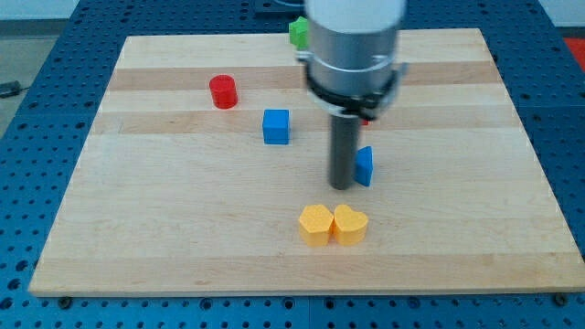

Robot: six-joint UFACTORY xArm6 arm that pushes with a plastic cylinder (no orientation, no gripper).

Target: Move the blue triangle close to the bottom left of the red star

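Note:
The blue triangle (365, 165) stands near the board's middle, partly hidden behind my rod. My tip (342, 186) sits right against the triangle's left side. Only a small sliver of the red star (366, 119) shows above the triangle, under the arm's body; the rest of it is hidden.
A blue cube (276, 126) lies to the left of my rod. A red cylinder (223, 91) is at the upper left. A green block (298, 32) sits at the board's top edge, partly behind the arm. Two yellow blocks (333, 224) lie side by side below my tip.

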